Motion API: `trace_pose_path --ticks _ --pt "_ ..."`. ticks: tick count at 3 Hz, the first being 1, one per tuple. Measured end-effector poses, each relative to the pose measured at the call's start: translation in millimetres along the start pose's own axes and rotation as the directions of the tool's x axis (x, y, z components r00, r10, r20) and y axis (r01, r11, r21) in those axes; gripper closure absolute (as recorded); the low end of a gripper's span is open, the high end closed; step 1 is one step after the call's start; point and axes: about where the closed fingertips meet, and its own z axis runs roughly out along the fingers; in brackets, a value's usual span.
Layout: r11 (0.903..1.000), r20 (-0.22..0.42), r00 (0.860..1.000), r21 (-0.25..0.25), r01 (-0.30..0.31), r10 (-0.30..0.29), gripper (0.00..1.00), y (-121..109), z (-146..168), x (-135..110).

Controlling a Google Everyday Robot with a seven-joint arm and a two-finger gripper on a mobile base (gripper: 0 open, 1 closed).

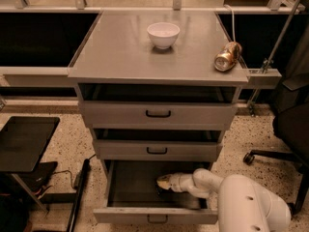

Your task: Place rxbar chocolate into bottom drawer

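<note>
We find the bottom drawer (pixel 112 190) standing open, with the gripper (pixel 163 181) low inside it, close over the dark floor; whether it grasps or has released we cannot tell. The rxbar chocolate does not show against that floor; we judge it lies at the gripper's tip. Such a wrapped bar should be light, flat and slick, best pinched across its narrow width.

You are seeing the gripper (pixel 163 181) hanging inside the open bottom drawer (pixel 130 215); above and behind it, a bowl (pixel 163 34) and, further right, a can (pixel 227 56) are sitting on the cabinet top (pixel 120 52).
</note>
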Motion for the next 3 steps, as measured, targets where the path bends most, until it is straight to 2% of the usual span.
trace_pose_path --ticks 2,3 --pt "1.0000 0.000 1.000 0.000 0.000 0.000 0.12 0.0 0.0 0.0" --pt "1.0000 0.000 1.000 0.000 0.000 0.000 0.00 0.1 0.1 0.0"
